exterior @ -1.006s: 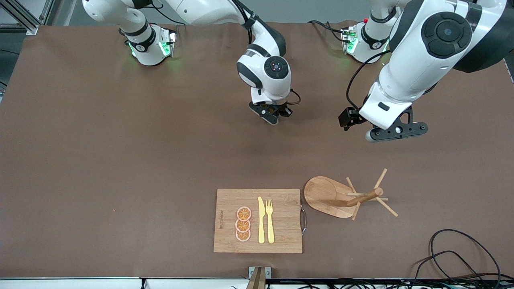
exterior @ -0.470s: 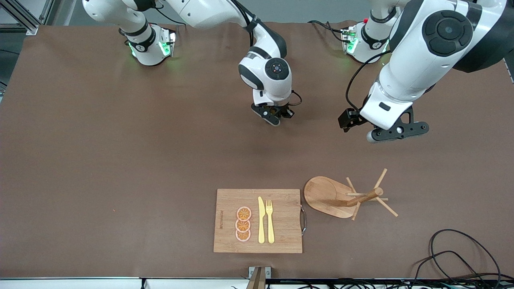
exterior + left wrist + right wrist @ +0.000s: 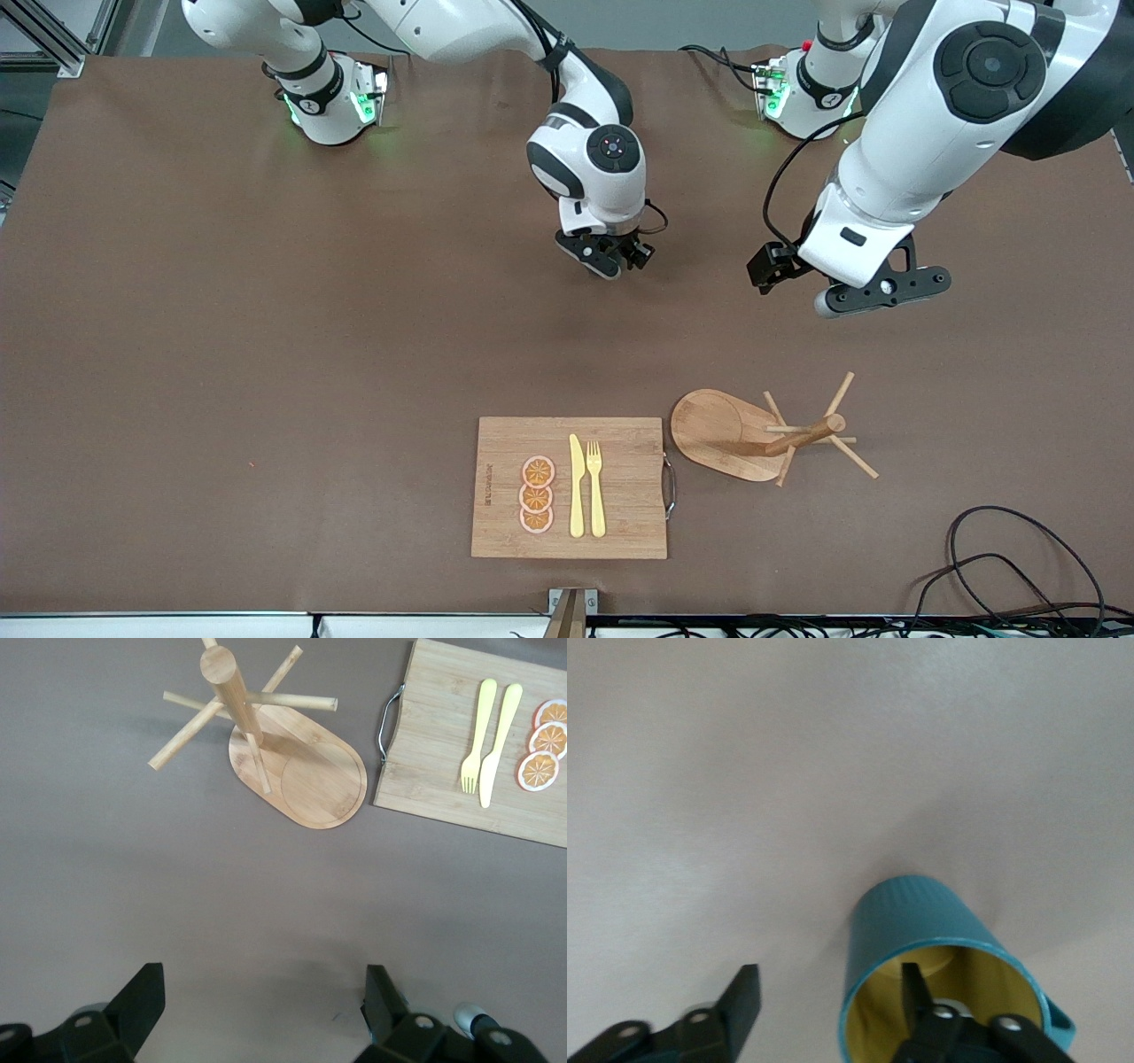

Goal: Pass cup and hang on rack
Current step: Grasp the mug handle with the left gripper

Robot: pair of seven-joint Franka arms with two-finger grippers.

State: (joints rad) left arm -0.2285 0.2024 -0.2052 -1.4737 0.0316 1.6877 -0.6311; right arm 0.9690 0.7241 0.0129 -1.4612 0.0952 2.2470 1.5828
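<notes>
right gripper point(image 3: 611, 257) – mid-table, jaws spread, 1 finger point(image 3: 921, 997) inside the cup point(image 3: 935, 943), not clamped | board point(image 3: 569, 487) near the front camera | rack point(image 3: 762, 434) beside it | left gripper point(image 3: 873, 292) – spread wide, holding nothing, over bare table

One finger of my right gripper point(image 3: 833, 1014) sits inside the cup point(image 3: 921, 930), the other outside its wall. My left gripper point(image 3: 261, 1010) hangs over bare bench point(image 3: 266, 354), with the rack point(image 3: 292, 771) and the cutting board point(image 3: 443, 744) ahead of it, side by side.

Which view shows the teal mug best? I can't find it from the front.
The right wrist view: the teal mug with yellow inside is low in it, right of centre, one finger inside its rim. In the front view the right gripper hides it; the left wrist view misses it.
</notes>
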